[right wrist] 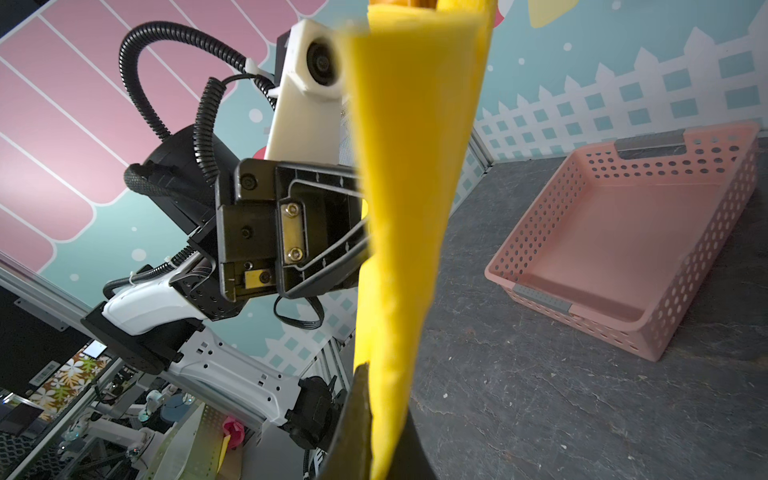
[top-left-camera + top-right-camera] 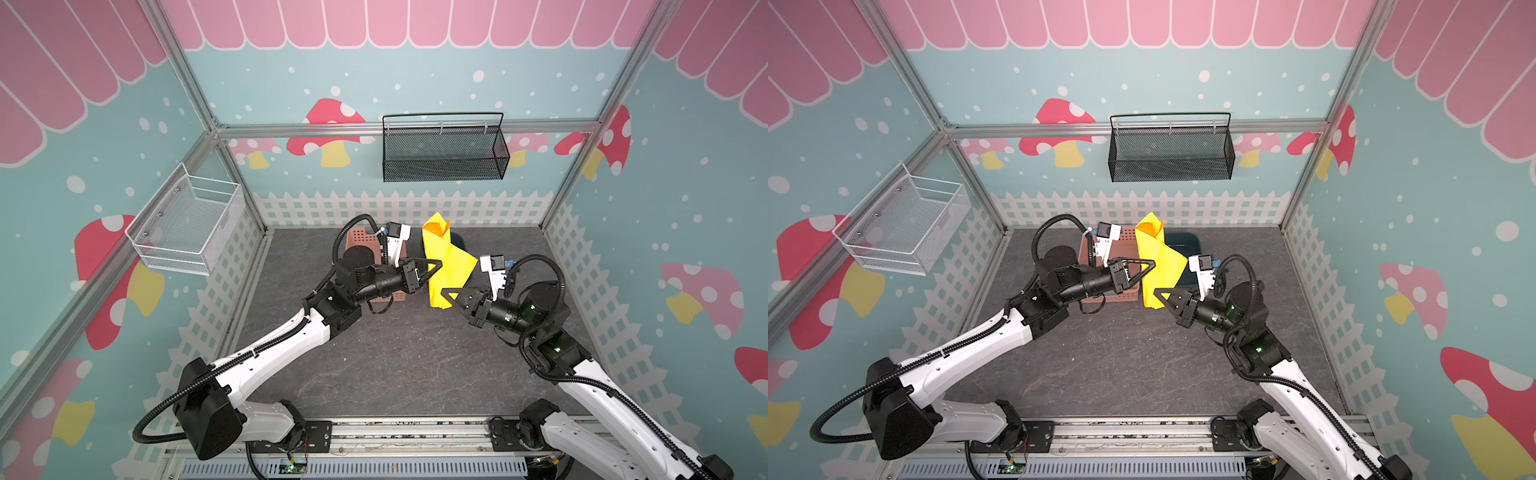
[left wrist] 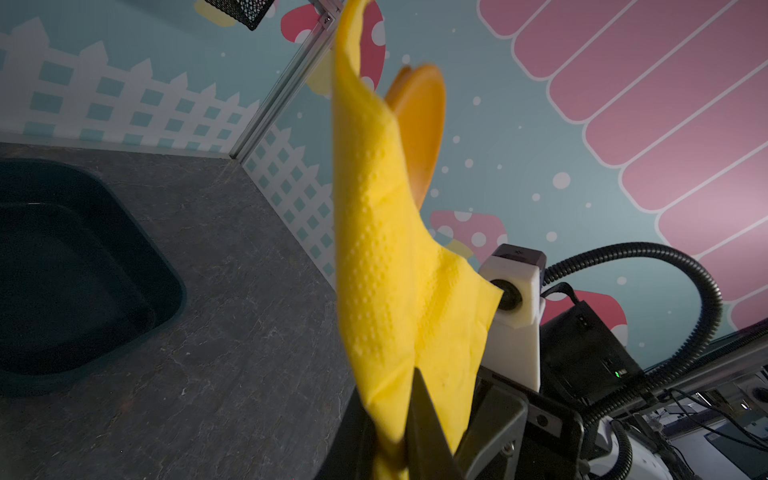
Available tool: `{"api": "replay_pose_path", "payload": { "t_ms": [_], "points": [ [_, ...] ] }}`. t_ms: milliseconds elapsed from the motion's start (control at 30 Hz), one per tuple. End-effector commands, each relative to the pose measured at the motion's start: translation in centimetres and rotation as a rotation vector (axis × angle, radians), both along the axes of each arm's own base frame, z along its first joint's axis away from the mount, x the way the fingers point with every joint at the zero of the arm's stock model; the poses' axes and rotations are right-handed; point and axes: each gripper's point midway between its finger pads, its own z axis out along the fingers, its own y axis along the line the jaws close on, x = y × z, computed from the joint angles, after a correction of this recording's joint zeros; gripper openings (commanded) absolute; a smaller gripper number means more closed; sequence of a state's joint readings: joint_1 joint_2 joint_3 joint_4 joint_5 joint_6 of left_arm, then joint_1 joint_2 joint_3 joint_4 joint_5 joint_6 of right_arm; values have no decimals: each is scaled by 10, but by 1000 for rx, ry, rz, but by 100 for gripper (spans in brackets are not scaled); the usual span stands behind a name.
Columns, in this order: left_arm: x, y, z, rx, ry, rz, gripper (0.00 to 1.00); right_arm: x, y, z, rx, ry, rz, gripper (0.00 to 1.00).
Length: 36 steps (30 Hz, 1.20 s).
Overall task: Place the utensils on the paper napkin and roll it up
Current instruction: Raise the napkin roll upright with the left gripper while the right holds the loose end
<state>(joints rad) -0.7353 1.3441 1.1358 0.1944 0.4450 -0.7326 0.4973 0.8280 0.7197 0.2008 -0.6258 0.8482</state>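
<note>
**Mia:** Where is the paper napkin (image 2: 451, 262) from up top?

**Ben:** In both top views it is rolled into a tube. It is up in the air, just right of the pink basket (image 2: 356, 239). It stands almost upright. The round end of an orange spoon (image 2: 434, 227) pokes out of its top.

**Mia:** Who holds it?

**Ben:** The left gripper (image 2: 439, 264) reaches over the basket and pinches the middle of the roll. The right gripper (image 2: 444, 291) is pressed together on the low end. A dark bin (image 2: 1183, 245) sits behind the roll, right of the basket.

**Mia:** And the left wrist view?

**Ben:** The paper napkin (image 3: 386, 270) runs down into the left gripper (image 3: 399, 436) and is squeezed between its fingers. The spoon (image 3: 419, 124) sticks out at the far end.

**Mia:** And the right wrist view?

**Ben:** The paper napkin (image 1: 411, 187) goes down into the right gripper (image 1: 386, 424), pinched tight. The left gripper (image 1: 349, 224) meets the roll farther along. The pink basket (image 1: 702, 249) rests on the table (image 1: 540, 415), near the roll.
</note>
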Motion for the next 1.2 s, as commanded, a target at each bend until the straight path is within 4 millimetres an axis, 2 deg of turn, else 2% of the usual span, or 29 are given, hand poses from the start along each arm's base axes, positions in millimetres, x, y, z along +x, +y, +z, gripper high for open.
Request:
{"api": "replay_pose_path", "payload": {
  "t_ms": [0, 400, 600, 767, 900, 1167],
  "points": [
    [-8, 5, 28, -33, -54, -5, 21, -6, -1, 20, -6, -120, 8, 0],
    [-35, 19, 59, -76, -150, -50, 45, -22, -6, 70, -49, -424, 9, 0],
    [-50, 30, 75, -94, -226, -66, 52, -36, -5, 92, -46, -570, 53, 0],
    [-74, 36, 95, -124, -336, -140, 55, -44, -1, 102, -26, -624, 100, 0],
    [-88, 43, 102, -118, -421, -159, 59, -55, 0, 107, 6, -693, 141, 0],
    [-90, 45, 115, -100, -468, -155, 62, -77, 3, 109, 54, -750, 260, 0]
  ]
}}
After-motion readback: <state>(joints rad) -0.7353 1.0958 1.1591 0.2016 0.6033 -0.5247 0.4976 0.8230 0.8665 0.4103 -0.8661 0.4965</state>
